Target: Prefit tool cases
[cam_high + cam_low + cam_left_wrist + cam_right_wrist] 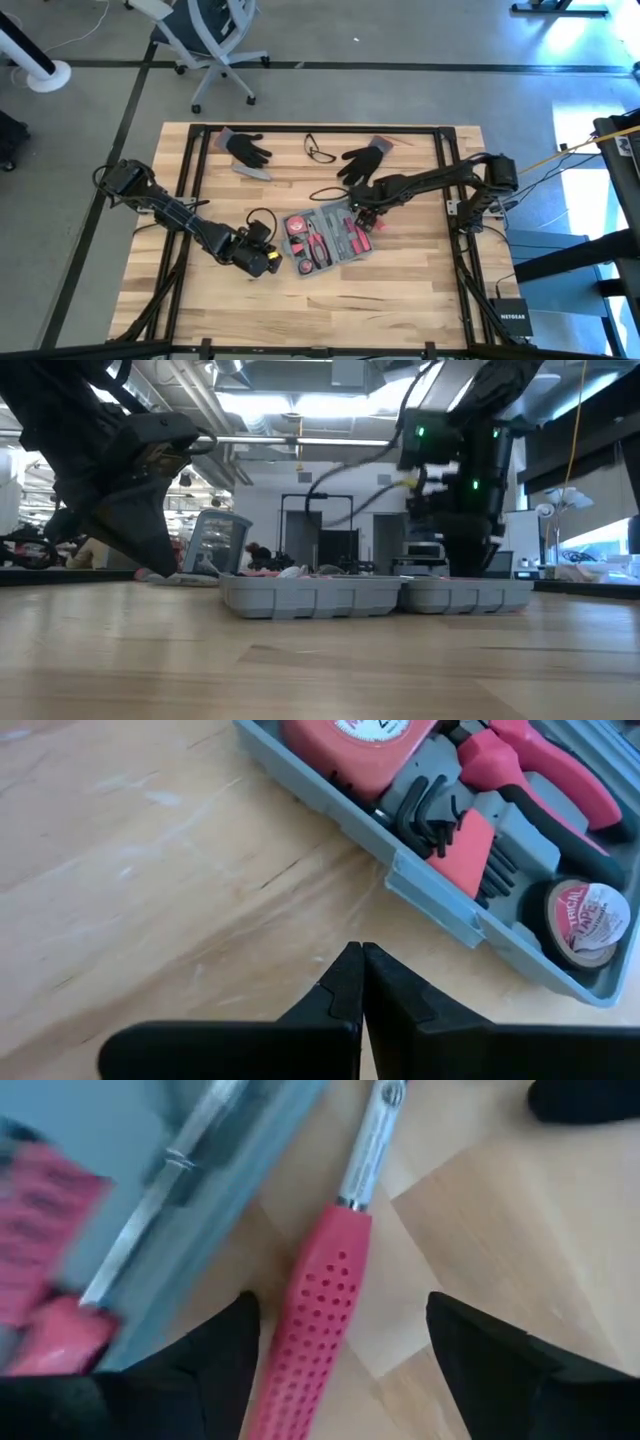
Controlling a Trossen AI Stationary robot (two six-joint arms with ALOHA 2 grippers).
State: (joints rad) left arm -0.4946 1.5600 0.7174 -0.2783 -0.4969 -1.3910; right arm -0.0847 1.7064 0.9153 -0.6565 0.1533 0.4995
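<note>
While the flat blue-grey plastic tool case [325, 238] lies open near the middle of the pale wooden table [400, 290], both halves face up and show their moulded recesses; red-handled pliers [318, 246] sit in one half, and a red tape measure [365, 745], a fan of black hex keys [435, 815] and a roll of black tape [585, 920] fill the corner closest to the left arm; seen from table height, the case [375, 595] is a low grey tray with ribbed walls. Left gripper [268, 258] rests just off the case's edge nearest that arm, fingers pinched together on nothing, tips over bare wood [355, 982]. Right gripper [368, 222] hangs at the far side of the case, jaws spread wide; between them lies a red perforated-handled tool with a bright metal shaft [320, 1295], flat on the wood just beside the case wall, not gripped. Two black gloves [245, 147] and a pair of glasses [320, 151] lie along the table's far edge, well apart from the case.
</note>
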